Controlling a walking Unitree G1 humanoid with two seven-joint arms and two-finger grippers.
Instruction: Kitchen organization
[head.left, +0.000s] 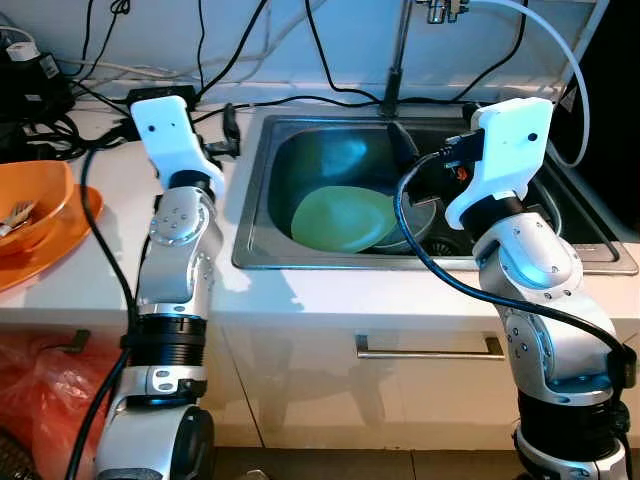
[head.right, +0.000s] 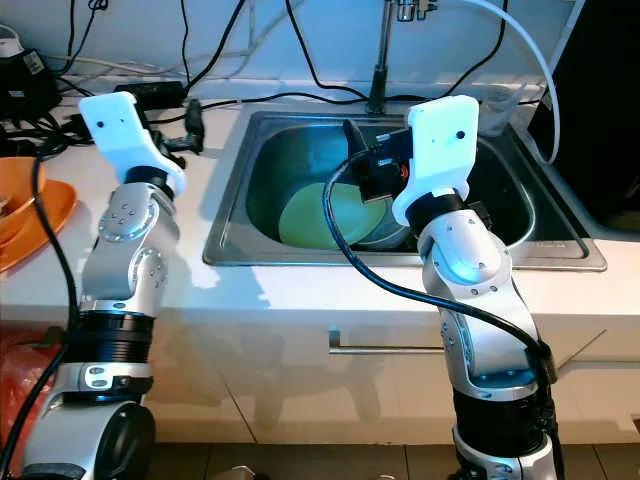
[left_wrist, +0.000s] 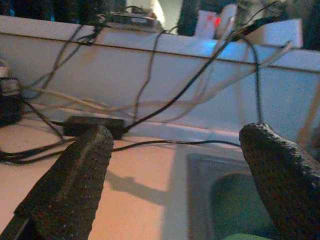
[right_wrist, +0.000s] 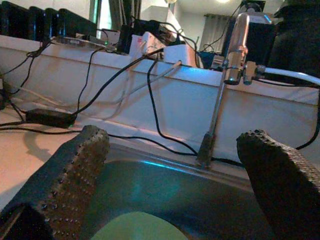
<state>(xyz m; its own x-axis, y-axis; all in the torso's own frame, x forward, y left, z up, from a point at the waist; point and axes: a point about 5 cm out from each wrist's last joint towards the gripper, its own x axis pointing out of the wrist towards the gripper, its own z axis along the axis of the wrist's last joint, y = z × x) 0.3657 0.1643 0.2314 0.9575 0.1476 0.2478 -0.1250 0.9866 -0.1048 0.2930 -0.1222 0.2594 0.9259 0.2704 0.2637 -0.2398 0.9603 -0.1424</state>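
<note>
Green round plastic plate (head.left: 345, 218) sits in the stainless steel sink (head.left: 255, 215), leaning on a grey bowl (head.left: 418, 222), so tidying looks barely started. Left wrist view: left gripper (left_wrist: 175, 170) wide open, empty, over the white desk (left_wrist: 130, 200). Right wrist view: right gripper (right_wrist: 175, 170) open, empty, above the sink.

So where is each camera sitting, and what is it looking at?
Left eye view: on the head, looking down at the sink; both silver arms show.
Right eye view: beside it, same scene.
Left wrist view: on the left arm, facing the counter's cables, past the open left tool.
Right wrist view: facing the faucet, past the open right tool.
Both wrist views share the green plate.
</note>
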